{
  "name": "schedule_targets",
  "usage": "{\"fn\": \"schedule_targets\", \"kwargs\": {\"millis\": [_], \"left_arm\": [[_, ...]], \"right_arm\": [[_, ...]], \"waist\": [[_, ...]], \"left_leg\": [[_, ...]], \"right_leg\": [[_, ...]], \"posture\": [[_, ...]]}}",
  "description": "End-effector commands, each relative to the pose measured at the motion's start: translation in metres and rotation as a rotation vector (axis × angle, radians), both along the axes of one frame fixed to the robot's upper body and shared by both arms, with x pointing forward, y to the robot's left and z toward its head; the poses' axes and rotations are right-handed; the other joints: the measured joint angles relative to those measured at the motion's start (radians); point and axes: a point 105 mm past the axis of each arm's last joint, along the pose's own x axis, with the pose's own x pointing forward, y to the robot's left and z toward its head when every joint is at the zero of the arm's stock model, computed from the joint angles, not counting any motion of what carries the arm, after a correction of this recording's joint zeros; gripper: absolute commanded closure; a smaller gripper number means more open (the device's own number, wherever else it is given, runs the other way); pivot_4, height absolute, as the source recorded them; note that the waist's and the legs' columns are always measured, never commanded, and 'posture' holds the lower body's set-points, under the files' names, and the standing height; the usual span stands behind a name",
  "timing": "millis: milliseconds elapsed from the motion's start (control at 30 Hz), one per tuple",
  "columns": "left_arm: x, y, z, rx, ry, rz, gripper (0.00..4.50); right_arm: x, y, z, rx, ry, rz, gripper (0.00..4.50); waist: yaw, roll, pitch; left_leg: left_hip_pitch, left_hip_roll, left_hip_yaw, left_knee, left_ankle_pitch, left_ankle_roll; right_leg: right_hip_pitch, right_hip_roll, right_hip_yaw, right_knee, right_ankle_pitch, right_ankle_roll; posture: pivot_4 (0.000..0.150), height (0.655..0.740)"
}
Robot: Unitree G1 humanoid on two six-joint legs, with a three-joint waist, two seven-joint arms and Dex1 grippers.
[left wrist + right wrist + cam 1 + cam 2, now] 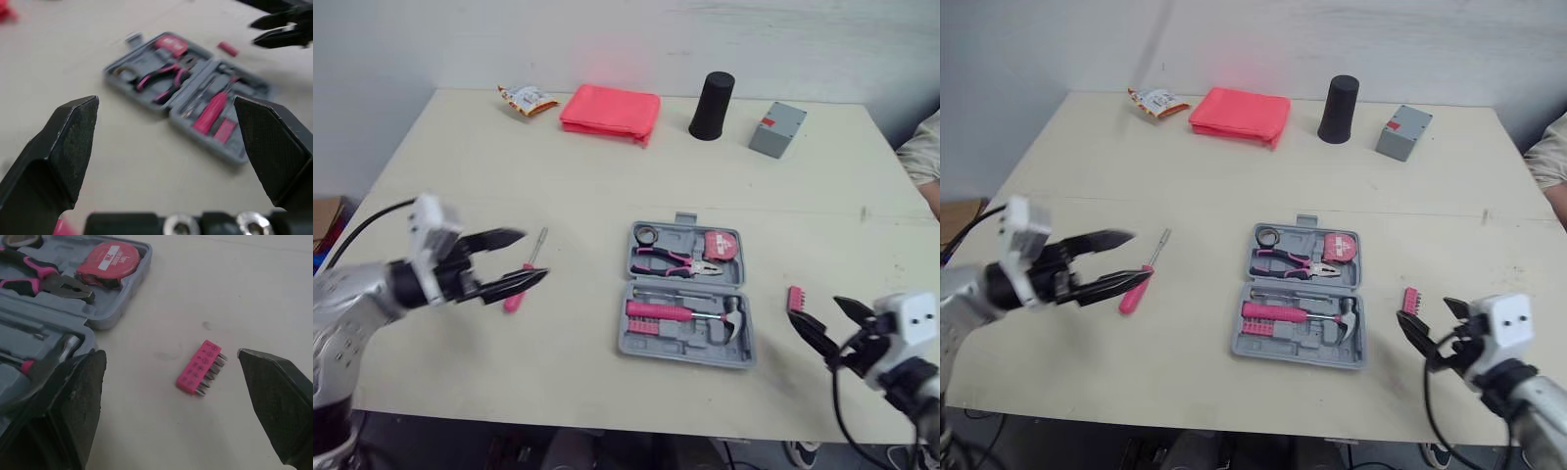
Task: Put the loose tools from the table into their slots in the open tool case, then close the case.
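Observation:
The grey tool case (687, 294) lies open in the middle of the table, holding pink pliers (671, 260), a tape measure (722, 244), a pink-handled hammer (732, 318) and a pink bit holder. A pink screwdriver (523, 274) lies loose to the case's left. My left gripper (521, 258) hovers open right over it, its lower fingertip near the handle. A pink bit holder (199, 368) lies loose to the right of the case. My right gripper (827, 320) is open just in front of the bit holder (795, 298), near the table's front edge.
At the back of the table sit a snack packet (527, 99), a folded pink cloth (611, 112), a black cup (713, 105) and a small grey box (777, 128). A person's sleeve (922, 149) shows at the right edge.

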Motion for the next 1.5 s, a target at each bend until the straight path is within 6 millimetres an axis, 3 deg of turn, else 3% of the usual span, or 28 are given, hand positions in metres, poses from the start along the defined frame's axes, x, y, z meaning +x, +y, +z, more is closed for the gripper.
{"fn": "schedule_targets", "kwargs": {"millis": [33,167,267,700,800,867,1233,1333,1400,1500], "left_arm": [[-0.009,-0.033,0.011,0.011,-0.045,-0.183,0.05],[-0.002,-0.069,0.014,-0.013,-0.081,-0.318,0.05],[-0.009,-0.084,0.01,0.002,-0.082,-0.441,0.05],[-0.012,-0.092,0.008,0.026,-0.101,-0.508,0.05],[-0.012,-0.093,0.007,0.027,-0.106,-0.51,0.0],[-0.013,-0.093,0.007,0.028,-0.109,-0.512,0.0],[-0.012,-0.092,0.008,0.04,-0.128,-0.507,0.0],[-0.012,-0.09,0.007,0.048,-0.126,-0.506,0.0],[-0.012,-0.089,0.007,0.052,-0.125,-0.506,0.0],[-0.012,-0.088,0.007,0.055,-0.123,-0.505,0.0]], "right_arm": [[0.004,-0.002,-0.005,-0.095,0.007,-0.169,0.0],[0.014,0.008,-0.016,-0.089,0.001,-0.248,0.0],[0.019,0.009,-0.027,-0.077,0.018,-0.324,0.0],[0.015,0.014,-0.054,0.004,0.074,-0.479,0.0],[0.016,0.013,-0.054,-0.017,0.068,-0.474,0.78],[0.018,0.011,-0.053,-0.018,0.064,-0.477,1.74],[0.016,0.001,-0.059,-0.055,0.078,-0.552,1.74],[0.016,0.001,-0.059,-0.047,0.069,-0.554,2.6],[0.017,0.0,-0.057,-0.043,0.06,-0.555,3.56],[0.025,-0.001,-0.042,-0.109,0.009,-0.445,3.73]], "waist": [[0.0,0.0,0.0],[0.0,0.0,0.0],[-0.013,0.0,0.0],[-0.018,-0.001,0.0],[-0.017,-0.001,0.0],[-0.017,-0.001,0.0],[-0.016,-0.002,-0.001],[-0.015,-0.002,-0.001],[-0.016,-0.002,-0.001],[-0.016,-0.002,-0.001]], "left_leg": [[0.0,0.0,0.0,0.0,0.0,-0.001],[0.0,0.0,0.001,0.0,0.002,-0.001],[0.001,0.0,0.002,0.0,0.003,-0.002],[-0.005,0.001,0.006,0.0,0.006,-0.004],[-0.005,0.001,0.006,0.0,0.006,-0.004],[-0.005,0.001,0.006,0.0,0.006,-0.004],[-0.006,0.001,0.005,0.0,0.006,-0.004],[-0.006,0.0,0.004,0.0,0.006,-0.003],[-0.007,0.0,0.004,0.0,0.006,-0.003],[-0.007,0.0,0.004,0.0,0.006,-0.003]], "right_leg": [[0.0,0.0,0.0,0.001,0.0,0.0],[-0.001,0.001,0.002,0.003,0.0,0.0],[-0.002,0.002,0.004,0.004,0.0,0.0],[-0.015,0.007,0.024,0.015,0.0,0.0],[-0.015,0.007,0.024,0.015,0.0,0.0],[-0.015,0.007,0.025,0.015,0.0,0.0],[-0.015,0.008,0.025,0.015,0.0,0.0],[-0.015,0.007,0.025,0.015,0.0,0.0],[-0.015,0.008,0.025,0.015,0.0,0.0],[-0.015,0.008,0.025,0.015,0.0,0.0]], "posture": [[0.15,0.7361],[0.15,0.7361],[0.15,0.7361],[0.15,0.7361],[0.15,0.7361],[0.15,0.7361],[0.15,0.7361],[0.15,0.7361],[0.15,0.7361],[0.15,0.7361]]}}
